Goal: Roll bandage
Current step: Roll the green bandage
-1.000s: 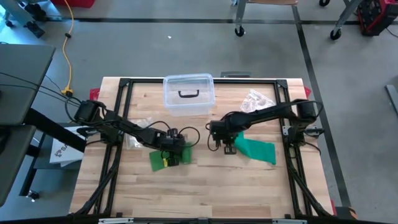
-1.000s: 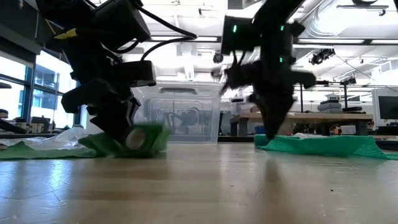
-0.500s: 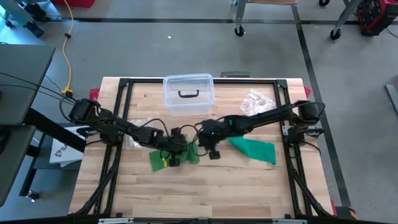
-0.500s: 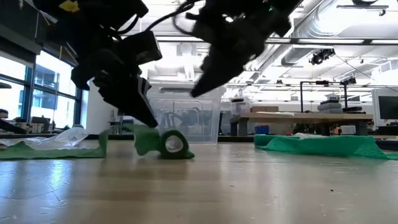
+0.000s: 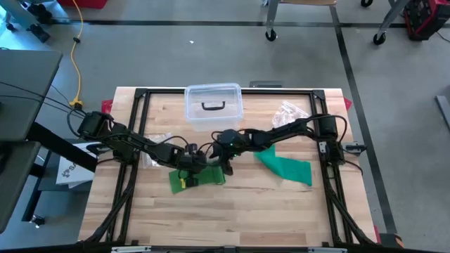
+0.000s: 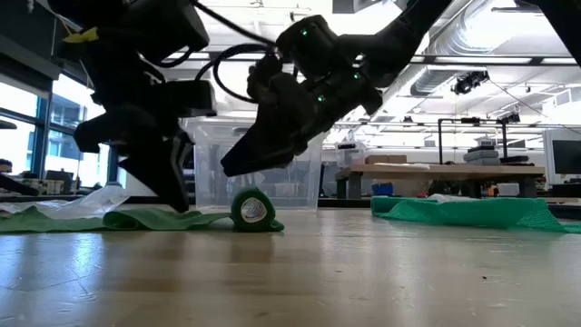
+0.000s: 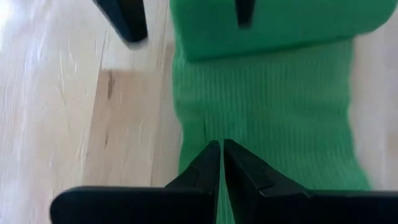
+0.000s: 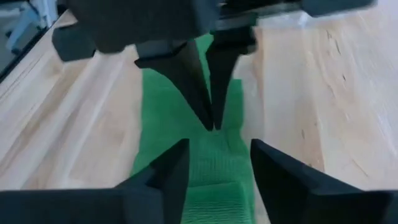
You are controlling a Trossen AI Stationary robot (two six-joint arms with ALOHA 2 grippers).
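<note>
A green bandage lies on the wooden table. Its rolled part [image 6: 252, 209] rests on its side. Its loose strip [image 6: 136, 219] trails flat toward the table's left. My left gripper [image 6: 177, 202] is shut and points down at the strip [image 7: 267, 112], a little behind the roll [image 7: 273, 25]. My right gripper [image 8: 217, 149] is open and slants down from the table's right. Its fingers [image 8: 273, 171] stand on either side of the roll [image 8: 214, 202], above it, touching nothing. My left gripper comes at the flat strip [image 8: 186, 106] from above with its shut fingertips [image 7: 214, 155], a short way behind the roll. I cannot tell whether the tips press on the strip or stand just over it.
A second green bandage [image 5: 285, 169] lies crumpled toward the table's right. A clear plastic box [image 5: 213, 105] stands at the far middle. Plastic wrappers lie at the far right [image 5: 288, 112] and near the left arm [image 5: 155, 158]. Black frame rails [image 5: 137, 140] border the table.
My right gripper has left the second bandage and gone toward the table's left to the roll. It has tipped from pointing straight down to a slant. The roll has moved a little toward the table's right, away from my left gripper. The strip, lifted a moment ago, lies flat.
</note>
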